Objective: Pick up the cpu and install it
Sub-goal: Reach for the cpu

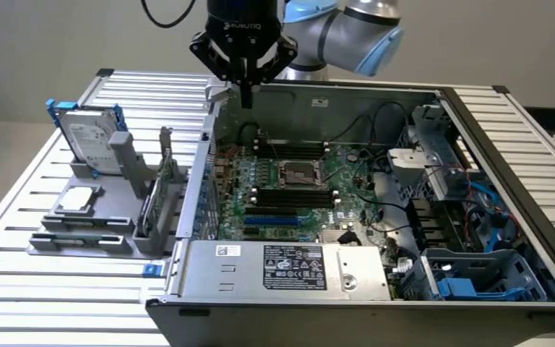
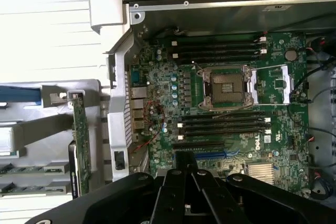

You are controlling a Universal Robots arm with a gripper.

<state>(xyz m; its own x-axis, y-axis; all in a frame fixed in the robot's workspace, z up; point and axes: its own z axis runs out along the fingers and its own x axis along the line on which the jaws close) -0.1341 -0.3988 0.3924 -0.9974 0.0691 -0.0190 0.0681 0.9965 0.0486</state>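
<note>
The gripper [image 1: 246, 100] hangs empty, fingers pressed together, above the far corner of the open computer case [image 1: 355, 101], with free air around it. The cpu [image 1: 78, 198] lies flat on the grey tray [image 1: 95, 249] outside the case wall, well apart from the bare socket [image 1: 297, 173].

Black tool [image 1: 246, 94], white lettering [image 1: 241, 26]; arm [image 1: 340, 32] silver-grey, light-blue joint caps [image 1: 381, 49]; black cable [image 1: 165, 16] looping off wrist.
</note>
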